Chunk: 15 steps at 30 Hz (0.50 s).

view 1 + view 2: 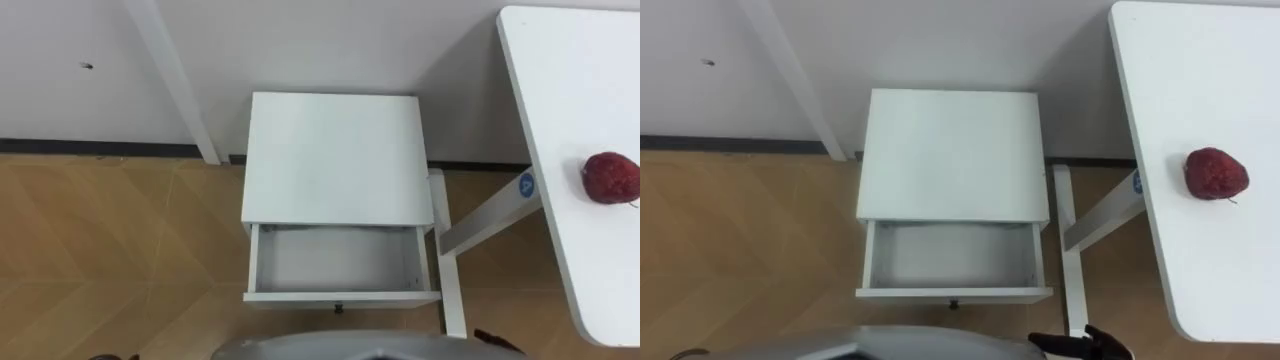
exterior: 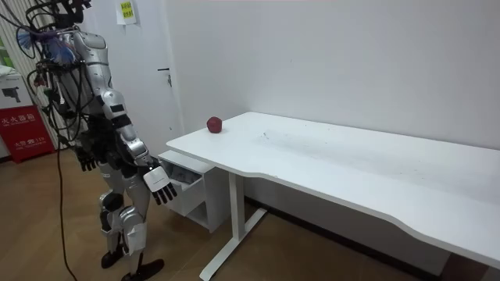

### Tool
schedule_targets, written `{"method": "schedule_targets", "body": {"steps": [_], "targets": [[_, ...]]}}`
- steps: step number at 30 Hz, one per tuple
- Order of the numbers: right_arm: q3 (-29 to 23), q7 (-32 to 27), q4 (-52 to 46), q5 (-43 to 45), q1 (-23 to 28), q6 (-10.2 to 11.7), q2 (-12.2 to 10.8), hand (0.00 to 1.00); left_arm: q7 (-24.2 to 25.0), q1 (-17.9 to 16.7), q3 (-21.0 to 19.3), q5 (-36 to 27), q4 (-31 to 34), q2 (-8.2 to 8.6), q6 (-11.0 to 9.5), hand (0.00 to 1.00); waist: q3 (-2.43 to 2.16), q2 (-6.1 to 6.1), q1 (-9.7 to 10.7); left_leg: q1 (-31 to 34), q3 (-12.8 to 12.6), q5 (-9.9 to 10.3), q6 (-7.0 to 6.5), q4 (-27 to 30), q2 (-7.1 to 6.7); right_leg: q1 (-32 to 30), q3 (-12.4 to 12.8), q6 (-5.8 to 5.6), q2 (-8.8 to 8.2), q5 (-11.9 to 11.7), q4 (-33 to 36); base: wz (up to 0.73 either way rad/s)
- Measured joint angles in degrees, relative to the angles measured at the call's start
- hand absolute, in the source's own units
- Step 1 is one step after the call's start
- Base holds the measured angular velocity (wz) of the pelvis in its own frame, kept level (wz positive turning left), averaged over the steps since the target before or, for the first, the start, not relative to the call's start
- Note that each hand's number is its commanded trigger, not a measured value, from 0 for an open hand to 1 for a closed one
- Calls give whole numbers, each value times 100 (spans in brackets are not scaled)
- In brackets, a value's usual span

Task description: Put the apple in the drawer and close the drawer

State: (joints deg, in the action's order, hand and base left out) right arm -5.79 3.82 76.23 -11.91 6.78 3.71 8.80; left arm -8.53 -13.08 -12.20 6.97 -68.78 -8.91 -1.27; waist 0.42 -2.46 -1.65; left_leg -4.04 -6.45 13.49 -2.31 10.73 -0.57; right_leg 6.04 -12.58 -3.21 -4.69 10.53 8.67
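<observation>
Black-fingered and pale at the palm, the right robot hand is hanging at hip height in the lower left of the room view. Its fingers are loosely spread and holding nothing, near the drawer's front. The left robot hand is dangling at the robot's other side, further toward the frame's left, its fingers likewise slack and empty. The robot is standing upright on the wooden floor, facing the white cabinet, which is sitting against the wall.

In the eye views the drawer is standing pulled out toward the bottom of the frame and showing a bare white bottom. Its front edge is running straight across the lower centre. To the drawer's right, the surface's white leg is running alongside, leaving a narrow strip of floor between them. Left of the cabinet, open floor is stretching to the frame's edge.

The apple, dark red, is lying at the right of the frame on the white surface. It is sitting near the edge that is facing the cabinet, well apart from both robot hands and from the drawer, with bare surface lying all around it.
</observation>
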Motion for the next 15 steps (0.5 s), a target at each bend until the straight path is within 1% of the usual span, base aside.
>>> {"method": "schedule_targets", "body": {"steps": [2, 7, 10, 11, 13, 14, 15], "targets": [[0, 2, 0, 0, 2, 0, 0, 0, 0, 1, 0, 0, -1, 0, 0, 0, 7, -13, 0, -1, 0, 0, 0, -4, -2, 3, 0, 0, 1, 0, 1, 0], [-6, -20, 30, -42, -59, -1, -2, 0, 0, 32, -7, 0, 2, 0, -1, 0, -6, -1, 0, 10, -1, 0, 0, 3, -9, -6, -1, 0, 2, 0, 1, 0], [-21, -131, 59, -397, -50, -1, -18, 0, -16, 48, -6, -71, 5, 10, -18, 0, -5, 14, 14, 11, 0, 0, 0, 15, -9, 36, 20, 0, 2, 0, -1, 0], [-70, -172, 63, -638, -55, -3, -23, 0, -24, 110, -6, -121, 5, 16, -19, 0, -5, 25, 10, 4, -30, 0, 0, 16, -7, 39, 52, 0, 2, 0, -1, -4], [-298, -193, 58, -1117, -78, -6, -23, 0, -55, 99, -15, -280, 1, 17, -20, 0, 9, 51, 15, -27, -64, 0, 0, 6, -14, 49, 113, 0, 5, 0, -2, -9], [-525, -205, 49, -1426, -94, -6, -22, 0, -78, 96, -117, -287, 11, 23, -30, 0, 17, 66, 44, -58, -79, 0, 0, -5, -15, 67, 122, 0, 6, 0, -2, -6], [-735, -240, 26, -1728, -99, -6, -22, 0, -103, 94, -201, -291, 19, 22, -60, 0, 13, 77, 106, -79, -82, 0, 0, -5, -15, 85, 123, 0, 8, 0, 0, 0]]}}
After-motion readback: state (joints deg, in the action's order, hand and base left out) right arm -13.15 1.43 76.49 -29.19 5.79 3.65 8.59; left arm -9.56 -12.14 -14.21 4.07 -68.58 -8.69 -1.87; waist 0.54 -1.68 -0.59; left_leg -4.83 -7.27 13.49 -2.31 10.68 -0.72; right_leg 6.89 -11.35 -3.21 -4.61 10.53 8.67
